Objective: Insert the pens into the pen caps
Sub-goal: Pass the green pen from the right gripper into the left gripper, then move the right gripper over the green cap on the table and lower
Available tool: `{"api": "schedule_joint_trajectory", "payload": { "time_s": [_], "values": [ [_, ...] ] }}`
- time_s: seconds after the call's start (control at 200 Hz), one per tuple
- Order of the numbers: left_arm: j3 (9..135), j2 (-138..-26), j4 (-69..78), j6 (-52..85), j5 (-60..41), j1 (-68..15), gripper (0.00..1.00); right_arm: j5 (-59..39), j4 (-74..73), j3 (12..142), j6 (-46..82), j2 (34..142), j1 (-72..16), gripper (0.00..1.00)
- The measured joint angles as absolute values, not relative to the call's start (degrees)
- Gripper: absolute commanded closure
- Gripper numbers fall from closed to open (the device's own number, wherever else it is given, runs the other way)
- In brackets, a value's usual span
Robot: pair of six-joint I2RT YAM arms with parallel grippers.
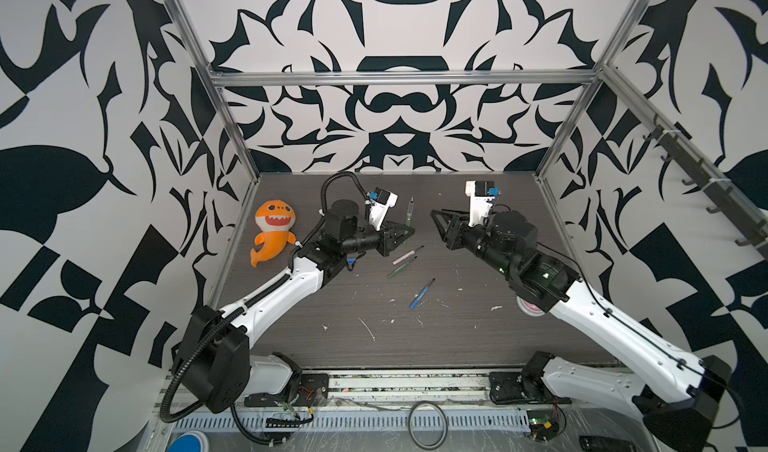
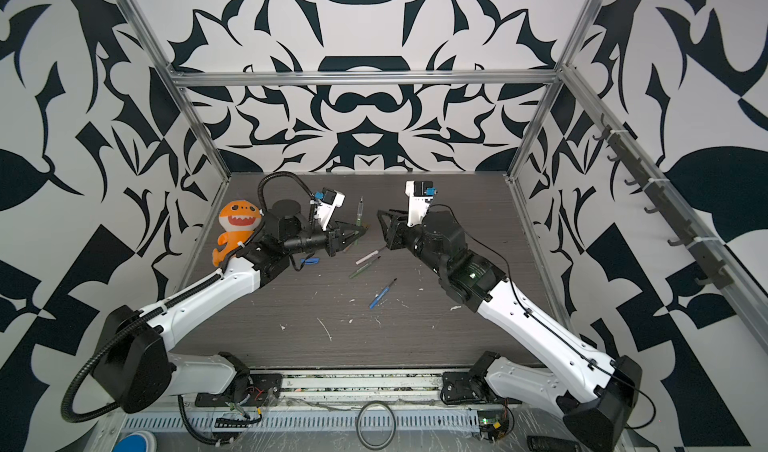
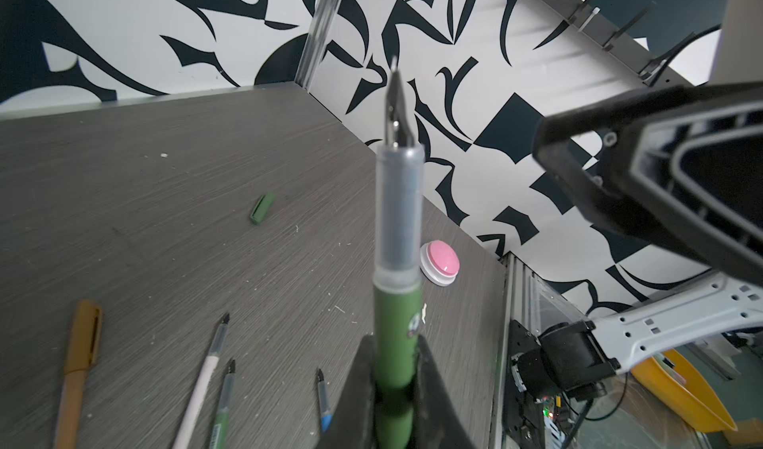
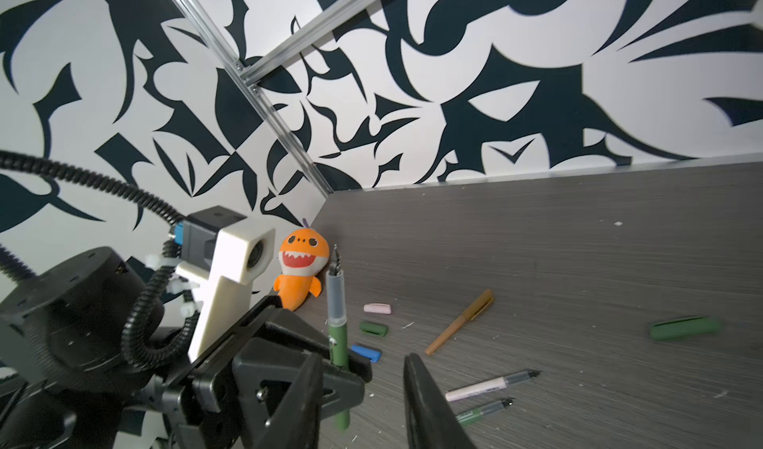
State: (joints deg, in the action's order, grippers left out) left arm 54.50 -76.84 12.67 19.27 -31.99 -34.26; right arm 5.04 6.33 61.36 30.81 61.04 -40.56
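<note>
Left wrist view: pinches the green pen (image 3: pixel 398 220) low on its barrel between the jaws of the left gripper (image 3: pixel 394 352), upright, dark tip up. In the right wrist view, shows the right gripper (image 4: pixel 361 360) spread, nothing between its jaws, near the held pen. On the table (image 4: pixel 578 240), finds a white-pink pen (image 4: pixel 487 385) with a second green pen (image 4: pixel 485 412) just beside it, and a blue pen (image 1: pixel 422 294) nearer the front edge. Shows too a pink cap (image 4: pixel 377 308), a green cap (image 4: pixel 373 328) and a blue cap (image 4: pixel 365 353) in a short row, an orange-brown pen (image 4: pixel 460 321) near them, another green cap (image 4: pixel 683 328) well apart.
</note>
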Motion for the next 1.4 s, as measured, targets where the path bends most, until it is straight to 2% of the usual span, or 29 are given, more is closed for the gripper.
{"api": "schedule_joint_trajectory", "payload": {
  "time_s": [0.075,0.17,0.285,0.52,0.92,1.19,1.4],
  "values": [
    [54.5,-75.7,11.4,16.7,-30.5,-35.1,0.92,5.8,11.2,64.9,29.6,63.0,-37.5,0.63],
    [54.5,-74.2,9.9,13.4,-28.6,-37.1,0.92,5.9,16.6,69.2,28.7,68.6,-30.0,0.52],
    [54.5,-71.9,8.7,10.4,-26.9,-39.4,0.92,5.6,21.0,69.8,27.6,77.0,-22.1,0.43],
    [54.5,-70.5,8.1,7.6,-25.1,-41.9,0.92,5.4,26.1,73.4,26.5,94.8,-14.7,0.38],
    [54.5,-70.4,7.3,5.8,-23.9,-44.6,0.92,5.8,31.0,97.7,25.7,123.5,-12.8,0.36],
    [54.5,-70.3,6.9,5.7,-23.8,-44.8,0.92,6.7,35.2,102.3,24.8,129.3,-12.8,0.35],
    [54.5,-70.3,6.8,5.7,-23.8,-45.2,0.92,6.7,35.8,101.6,23.8,129.2,-12.8,0.36]
  ]
}}
